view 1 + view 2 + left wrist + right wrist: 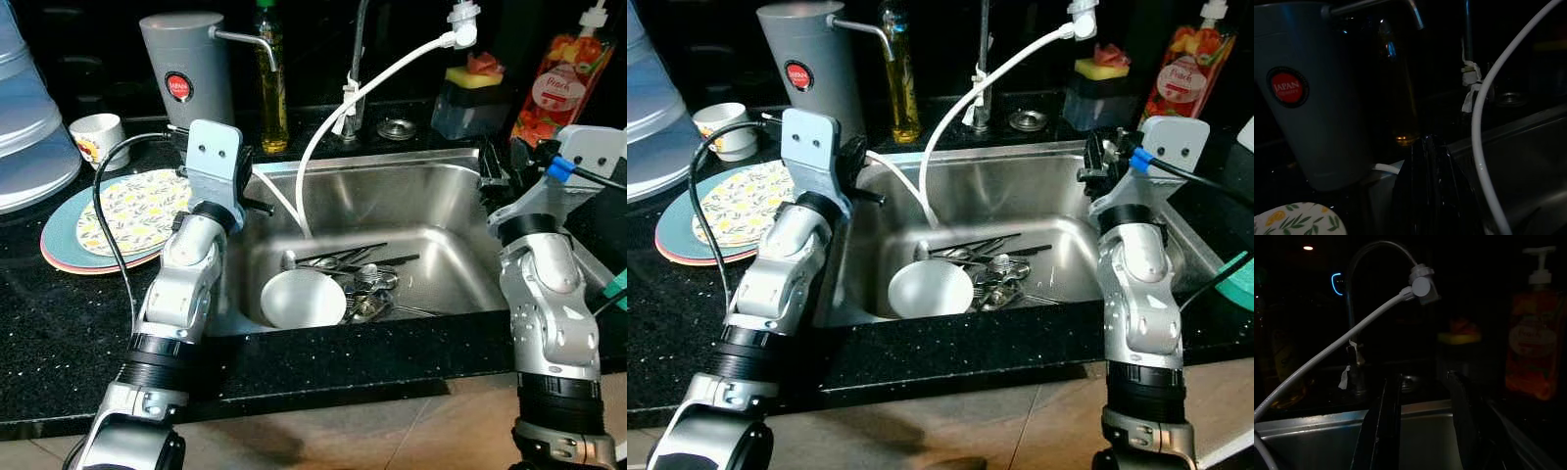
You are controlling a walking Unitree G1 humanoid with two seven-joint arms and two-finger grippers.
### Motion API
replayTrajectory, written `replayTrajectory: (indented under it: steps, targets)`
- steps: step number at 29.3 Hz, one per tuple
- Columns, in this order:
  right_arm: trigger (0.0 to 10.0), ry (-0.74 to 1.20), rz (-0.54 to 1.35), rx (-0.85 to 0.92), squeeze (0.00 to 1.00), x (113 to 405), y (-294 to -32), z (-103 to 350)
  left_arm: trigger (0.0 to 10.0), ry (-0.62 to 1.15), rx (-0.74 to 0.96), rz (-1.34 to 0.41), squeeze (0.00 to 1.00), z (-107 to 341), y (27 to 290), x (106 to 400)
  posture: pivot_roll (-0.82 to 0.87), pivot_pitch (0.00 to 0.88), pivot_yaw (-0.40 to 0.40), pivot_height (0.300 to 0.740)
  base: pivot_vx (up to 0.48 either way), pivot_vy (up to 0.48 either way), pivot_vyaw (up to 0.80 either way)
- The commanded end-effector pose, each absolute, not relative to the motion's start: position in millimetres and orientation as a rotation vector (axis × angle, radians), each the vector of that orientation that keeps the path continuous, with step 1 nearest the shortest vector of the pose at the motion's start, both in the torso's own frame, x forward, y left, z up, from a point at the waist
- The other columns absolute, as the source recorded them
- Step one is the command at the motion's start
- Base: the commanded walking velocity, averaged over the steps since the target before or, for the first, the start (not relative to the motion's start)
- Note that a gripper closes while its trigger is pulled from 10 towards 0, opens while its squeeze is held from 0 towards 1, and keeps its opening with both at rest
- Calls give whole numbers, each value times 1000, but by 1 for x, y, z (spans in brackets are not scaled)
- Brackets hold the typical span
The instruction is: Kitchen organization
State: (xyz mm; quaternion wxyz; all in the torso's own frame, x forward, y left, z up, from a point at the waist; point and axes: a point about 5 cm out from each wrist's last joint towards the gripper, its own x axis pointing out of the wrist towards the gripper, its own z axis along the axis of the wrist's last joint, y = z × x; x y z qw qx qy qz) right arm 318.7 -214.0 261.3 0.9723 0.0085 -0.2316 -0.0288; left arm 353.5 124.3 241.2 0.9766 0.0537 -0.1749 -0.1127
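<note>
Left pincer (1432, 161) together, right pincer (1422, 396) apart, both empty above sink (431, 181). Bowl (304, 297) below: likely fragile, slippery; grip rim.

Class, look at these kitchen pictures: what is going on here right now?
A robot stands at a steel sink holding nothing. Its left hand, fingers together, hovers by the sink's left rim beside a stack of plates. Its right hand, fingers apart, sits above the right rim. A white bowl and loose cutlery lie in the basin.
</note>
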Motion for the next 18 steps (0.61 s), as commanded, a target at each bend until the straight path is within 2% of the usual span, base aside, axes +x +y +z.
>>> replayTrajectory:
  steps: [1,8,11,18]
  targets:
    - [10000,-469,-43,18,137,318,-209,259,10000,-332,110,-215,0,237,130,354,-90,0,53,740,0,0,0]
    - [10000,-467,-46,19,137,318,-208,258,10000,-309,117,-216,0,237,134,356,-87,0,62,740,0,0,0]
    - [10000,-466,-46,-17,133,317,-207,257,10000,-207,130,-302,0,235,144,354,-83,0,66,740,0,0,0]
    - [10000,-459,-39,-13,125,315,-205,254,10000,-161,336,-436,0,240,168,340,-64,1,68,740,0,0,0]
